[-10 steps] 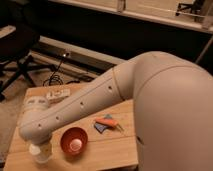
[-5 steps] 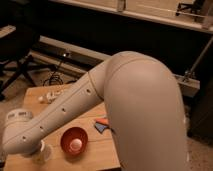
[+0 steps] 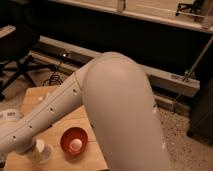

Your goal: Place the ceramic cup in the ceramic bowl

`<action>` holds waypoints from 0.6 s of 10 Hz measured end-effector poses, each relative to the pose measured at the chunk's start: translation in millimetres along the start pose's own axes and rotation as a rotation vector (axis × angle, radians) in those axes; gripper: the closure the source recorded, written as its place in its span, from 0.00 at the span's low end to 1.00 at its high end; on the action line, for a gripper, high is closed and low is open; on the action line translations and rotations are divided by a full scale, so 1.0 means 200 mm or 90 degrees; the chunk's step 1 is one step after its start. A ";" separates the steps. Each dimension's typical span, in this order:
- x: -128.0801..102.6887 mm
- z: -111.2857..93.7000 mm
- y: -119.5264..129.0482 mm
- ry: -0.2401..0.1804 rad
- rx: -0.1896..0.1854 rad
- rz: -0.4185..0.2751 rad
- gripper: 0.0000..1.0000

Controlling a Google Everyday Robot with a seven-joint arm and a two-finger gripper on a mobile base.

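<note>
arm: the big pale arm filled the foreground and ran from the right side down to the lower-left corner, across the table.
gripper: the gripper was at lower left, low over the front-left part of the table, right against the ceramic cup.
grip state: couldn't tell whether it was released or clamped on the cup.
ceramic cup: the ceramic cup was upright, rim up, just left of the bowl and outside it. Couldn't tell if it was resting on the table or lifted.
ceramic bowl: the ceramic bowl was red-orange and upright near the table's front, with a pale shine inside.
table: the wooden table was mostly hidden by the arm.
left edge: a white object was partly behind the arm, kind unclear.
background: an office chair was at upper left, with a cable on the floor.
</note>
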 end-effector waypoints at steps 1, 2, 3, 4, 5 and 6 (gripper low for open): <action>0.02 0.05 0.01 0.005 -0.014 0.001 0.20; 0.03 0.09 0.02 0.005 -0.023 0.002 0.22; 0.05 0.12 0.02 0.006 -0.031 0.002 0.29; 0.07 0.15 0.01 0.007 -0.036 0.002 0.38; 0.09 0.17 0.00 0.005 -0.042 0.002 0.49; 0.09 0.19 -0.01 0.003 -0.045 -0.002 0.59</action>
